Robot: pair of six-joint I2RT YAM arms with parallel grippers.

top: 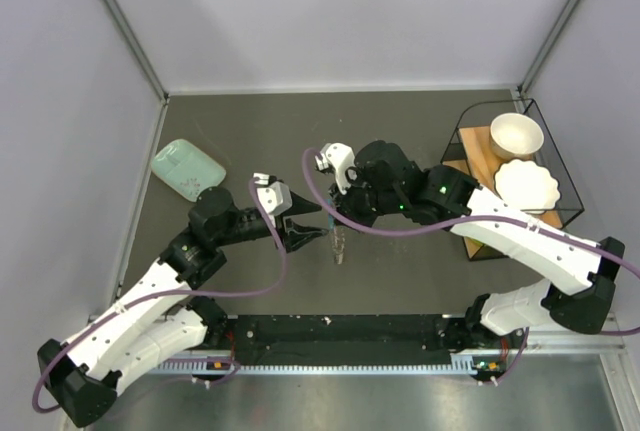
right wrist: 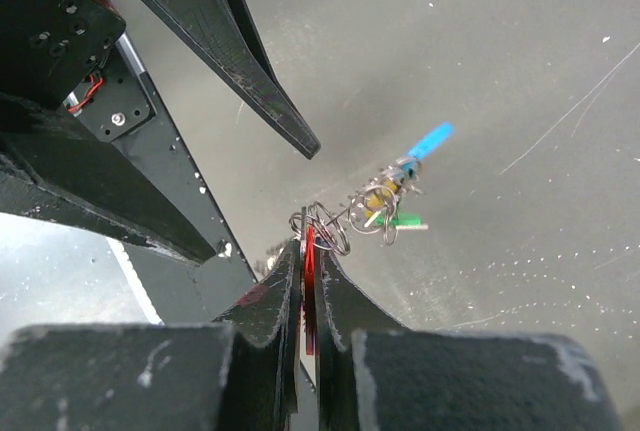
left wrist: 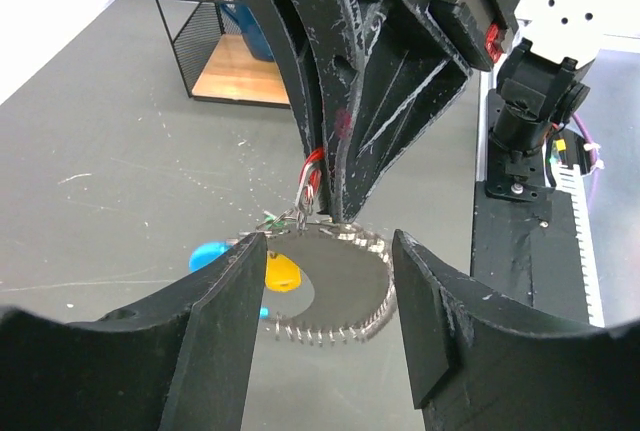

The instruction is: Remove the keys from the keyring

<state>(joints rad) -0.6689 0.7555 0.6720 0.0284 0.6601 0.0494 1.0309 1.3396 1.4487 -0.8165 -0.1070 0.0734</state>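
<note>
My right gripper (top: 335, 217) is shut on a red key head (right wrist: 310, 269) and holds the bunch above the table. From it hang small wire rings (right wrist: 330, 226) with a blue piece (right wrist: 430, 139), a green key (right wrist: 402, 221) and a yellow one (right wrist: 378, 196). In the left wrist view the red key (left wrist: 314, 173) sits in the right gripper's jaws. Below it hangs the keyring's round piece with a toothed bright edge (left wrist: 375, 301), beside a yellow head (left wrist: 283, 271) and a blue piece (left wrist: 207, 254). My left gripper (left wrist: 326, 276) is open, close in front of that piece and empty.
A mint-green flat box (top: 187, 169) lies at the back left. A black wire rack (top: 560, 166) at the right holds a bowl (top: 516, 135) and a scalloped plate (top: 527, 184). The rack also shows in the left wrist view (left wrist: 215, 51).
</note>
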